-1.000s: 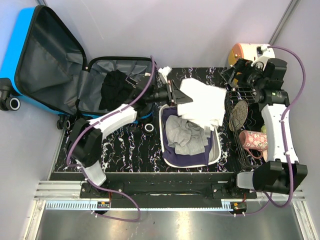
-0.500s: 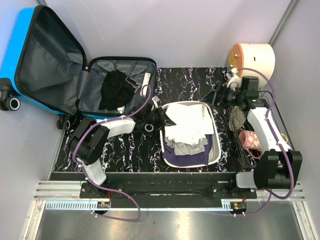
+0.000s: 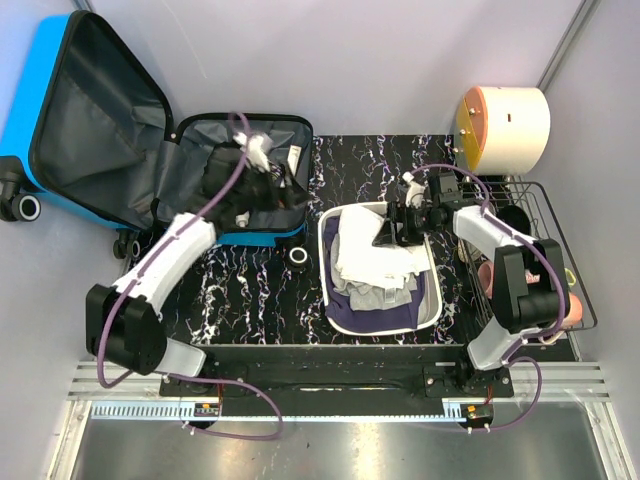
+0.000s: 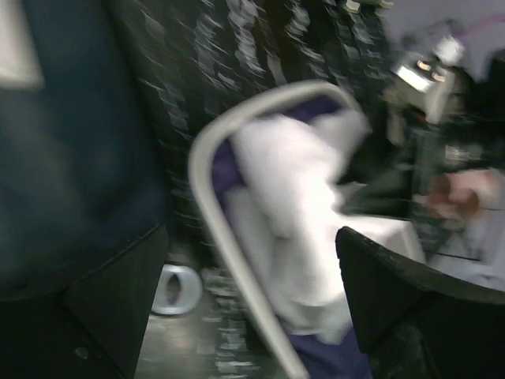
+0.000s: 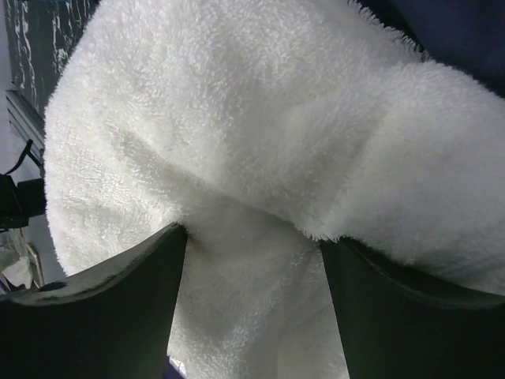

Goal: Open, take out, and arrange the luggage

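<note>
Both arms relocated: my left is back over the luggage (image 3: pixel 100 120), my right is in at the basin (image 3: pixel 323 250).
My left gripper (image 3: pixel 272 188) has dropped the white towel (image 5: pixel 260 118) and swung from the basin to above the luggage's right edge, jaws wide with nothing between them; its wrist view is motion-blurred. My right gripper (image 5: pixel 254 237) has left the wire rack (image 3: pixel 540 195) and now sits on the towel in the basin, fingers spread and not clamped, a fold of pile between them. Luggage is at the table's (image 3: pixel 250 290) far left, open: lid standing up, base flat on the tabletop, grey lining showing.
</note>
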